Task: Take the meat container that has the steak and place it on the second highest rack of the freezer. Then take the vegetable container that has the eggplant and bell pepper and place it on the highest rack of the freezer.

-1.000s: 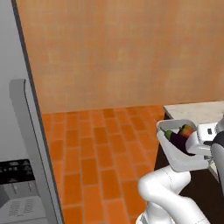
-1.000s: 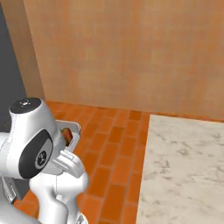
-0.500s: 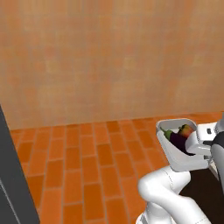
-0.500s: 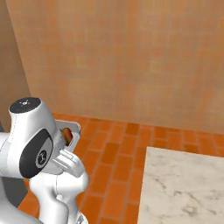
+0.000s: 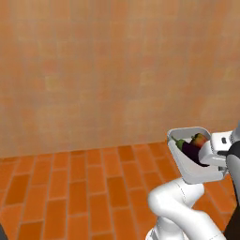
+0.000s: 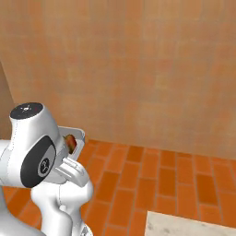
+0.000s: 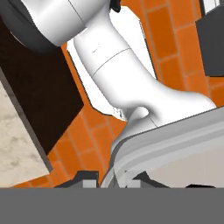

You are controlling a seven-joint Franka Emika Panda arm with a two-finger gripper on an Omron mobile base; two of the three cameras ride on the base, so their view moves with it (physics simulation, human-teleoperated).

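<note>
Claw (image 7: 109, 181) clamped on vegetable container (image 5: 194, 164) rim — eggplant (image 5: 193, 150), bell pepper (image 5: 200, 138) inside. Advice: carry level, avoid jolts — contents loose.

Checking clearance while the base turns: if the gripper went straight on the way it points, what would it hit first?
Probably the robot's own white arm, right ahead of the gripper past the container rim; depth is unclear.

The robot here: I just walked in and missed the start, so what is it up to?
The gripper is shut on the rim of a grey container, carried up beside the arm. Inside lie the dark eggplant and the orange-red bell pepper. Ahead are an orange wall and brick floor, with a marble counter at the lower right.
</note>
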